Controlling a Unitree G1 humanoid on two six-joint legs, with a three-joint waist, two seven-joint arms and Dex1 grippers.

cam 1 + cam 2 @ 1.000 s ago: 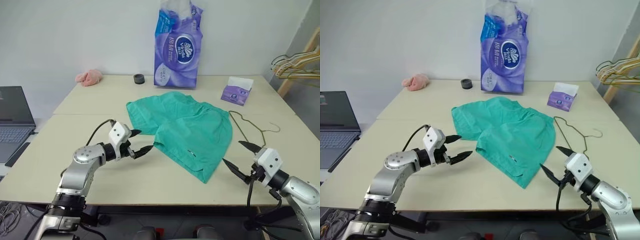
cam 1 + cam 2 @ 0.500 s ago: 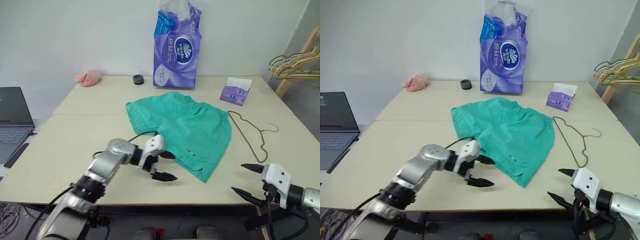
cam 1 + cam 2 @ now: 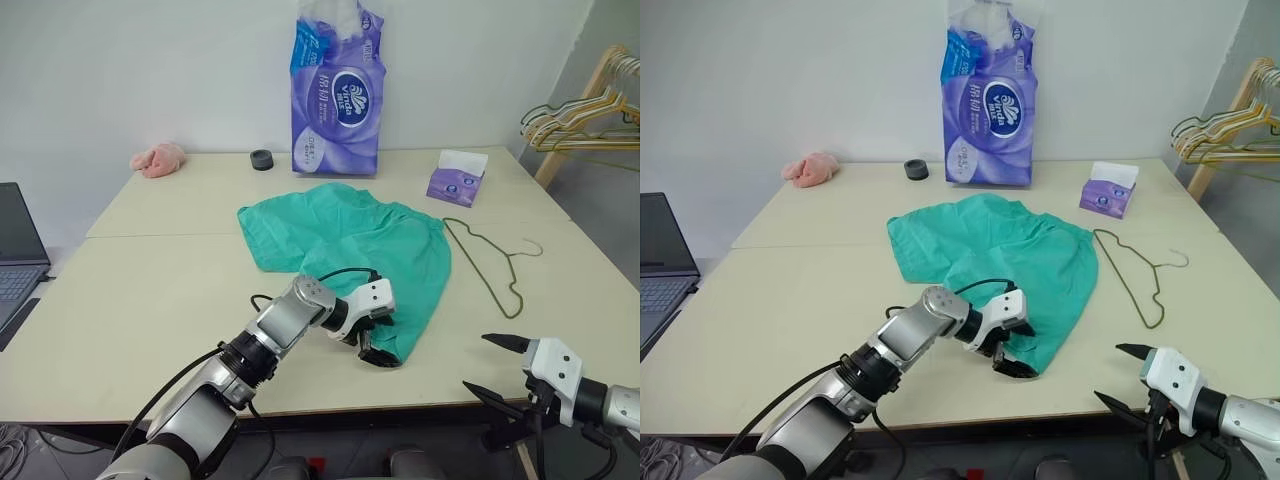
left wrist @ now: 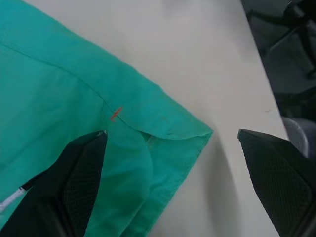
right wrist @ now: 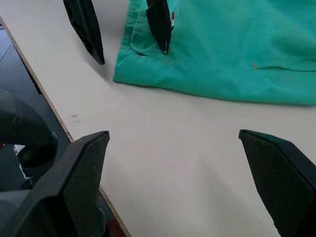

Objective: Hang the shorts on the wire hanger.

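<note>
The shorts (image 3: 350, 240) lie spread flat near the middle of the counter (image 3: 150, 290), their nearest corner pointing toward the counter's front edge. Just to the right of the shorts lies the wire hanger (image 3: 487, 268), flat on the counter, its hook curling away from the shorts; hanger and fabric lie close together, and whether they touch along the shorts' right edge I cannot tell.

The left pincer (image 3: 376, 337) sits at the shorts' nearest corner with its fingers apart: one finger (image 4: 79, 173) is over the green fabric, the other (image 4: 276, 168) over bare counter beyond the hem, so the corner lies between them, not clamped. The right pincer (image 3: 497, 365) is just above the front edge of the counter, right of the shorts and well apart from them, its fingers spread wide and holding nothing.

Behind the shorts, by the wall, stands a purple tissue pack (image 3: 335, 95). Right of that, behind the hanger, is a small purple tissue box (image 3: 456, 180). Left of the tissue pack sit a small dark ring (image 3: 262, 159) and a pink cloth (image 3: 158, 158). A bunch of pale hangers on a wooden rack (image 3: 580, 110) stands far right of the shorts, and a laptop (image 3: 18, 250) far left.
</note>
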